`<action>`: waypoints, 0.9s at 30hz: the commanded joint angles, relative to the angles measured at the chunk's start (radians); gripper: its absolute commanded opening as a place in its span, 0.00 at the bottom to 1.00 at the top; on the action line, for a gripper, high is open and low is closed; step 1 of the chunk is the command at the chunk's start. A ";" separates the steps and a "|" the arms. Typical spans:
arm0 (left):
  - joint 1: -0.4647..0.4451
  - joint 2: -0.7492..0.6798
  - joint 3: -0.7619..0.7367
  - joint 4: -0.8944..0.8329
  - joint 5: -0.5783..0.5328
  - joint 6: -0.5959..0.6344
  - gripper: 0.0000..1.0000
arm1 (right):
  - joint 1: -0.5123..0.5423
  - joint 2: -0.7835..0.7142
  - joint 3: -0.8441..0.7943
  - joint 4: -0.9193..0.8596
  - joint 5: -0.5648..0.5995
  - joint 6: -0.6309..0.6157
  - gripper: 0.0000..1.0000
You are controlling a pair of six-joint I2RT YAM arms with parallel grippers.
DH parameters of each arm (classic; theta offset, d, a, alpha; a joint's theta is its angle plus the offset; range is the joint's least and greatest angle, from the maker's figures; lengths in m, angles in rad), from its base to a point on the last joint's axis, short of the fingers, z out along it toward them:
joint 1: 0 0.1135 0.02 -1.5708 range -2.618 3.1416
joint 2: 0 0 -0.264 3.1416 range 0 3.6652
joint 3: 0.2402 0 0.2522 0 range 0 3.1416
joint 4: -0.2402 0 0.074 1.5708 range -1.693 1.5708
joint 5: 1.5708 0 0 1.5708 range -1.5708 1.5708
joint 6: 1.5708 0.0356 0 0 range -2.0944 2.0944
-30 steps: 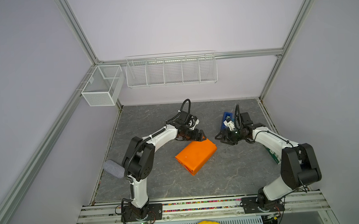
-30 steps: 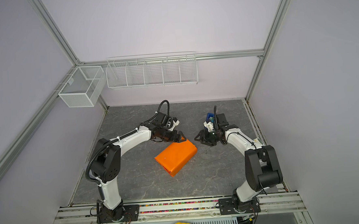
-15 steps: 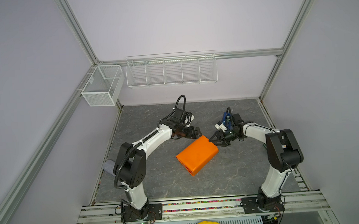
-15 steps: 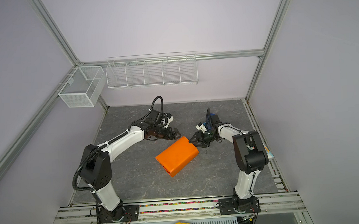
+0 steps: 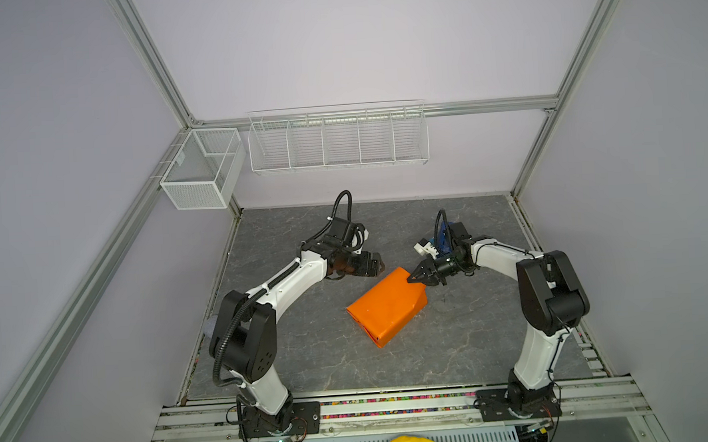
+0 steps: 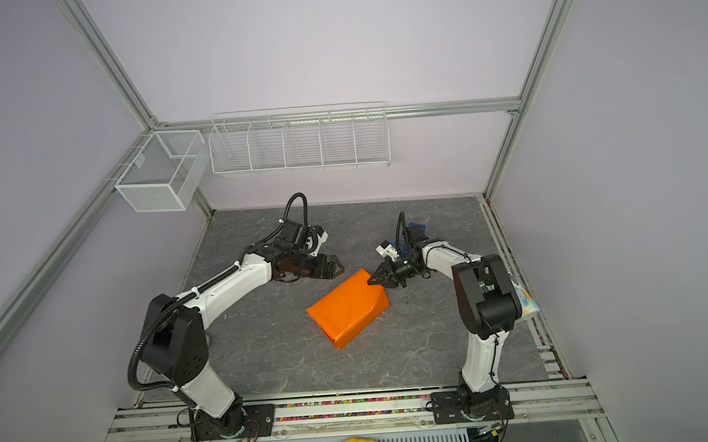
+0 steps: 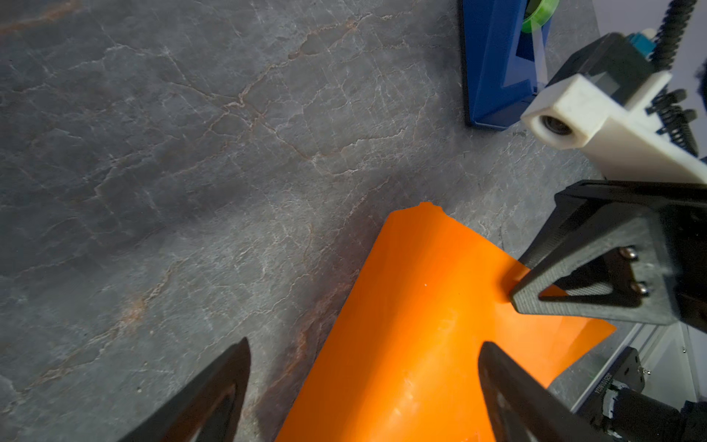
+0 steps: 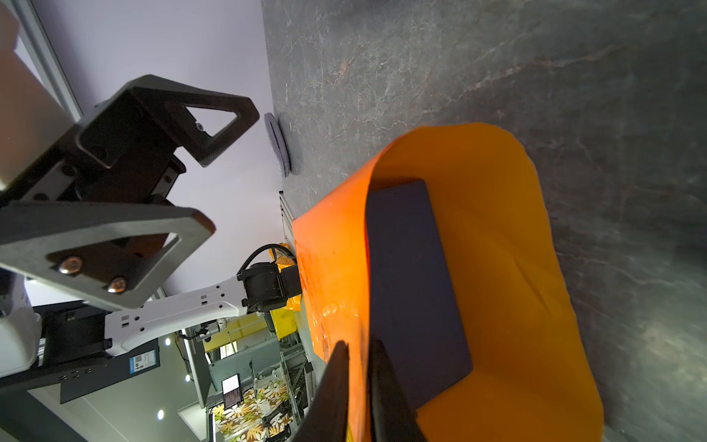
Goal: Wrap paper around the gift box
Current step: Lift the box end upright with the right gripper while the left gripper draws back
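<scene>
On grey tabletop (image 5: 309, 357), the paper (image 5: 384, 310) is pinched at its edge by the right gripper (image 5: 410, 278); the left gripper (image 5: 379, 266) is held wide beside it. It could be torn by hard pulling.

arms (image 5: 293, 279) white, black joints | cable (image 7: 674, 19) black corrugated | fingers (image 8: 114, 218) black, triangular cutouts, two screws

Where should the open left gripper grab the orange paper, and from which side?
Probably the loose edge at its open far end, on the corner nearest the left gripper, coming from the far side. There the paper overhangs the box as a thin lip jaws can straddle; elsewhere it hugs the box. The right gripper pinches the same edge.
</scene>
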 commanded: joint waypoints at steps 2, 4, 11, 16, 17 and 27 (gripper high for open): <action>0.009 -0.037 -0.003 -0.015 -0.022 0.018 0.93 | 0.003 -0.073 0.008 -0.040 -0.002 -0.001 0.07; 0.010 -0.051 -0.005 -0.015 -0.034 0.017 0.93 | 0.005 -0.114 0.015 -0.065 0.019 0.007 0.07; 0.013 -0.093 -0.003 -0.024 -0.073 0.021 0.92 | 0.047 -0.249 0.053 -0.187 0.138 0.023 0.07; 0.017 -0.114 -0.006 -0.036 -0.093 0.026 0.92 | 0.093 -0.300 0.109 -0.298 0.261 0.004 0.07; 0.018 -0.116 -0.007 -0.039 -0.094 0.027 0.92 | 0.102 -0.308 0.121 -0.313 0.280 0.001 0.07; 0.021 -0.130 -0.013 -0.047 -0.097 0.028 0.92 | 0.176 -0.366 0.227 -0.407 0.427 0.009 0.07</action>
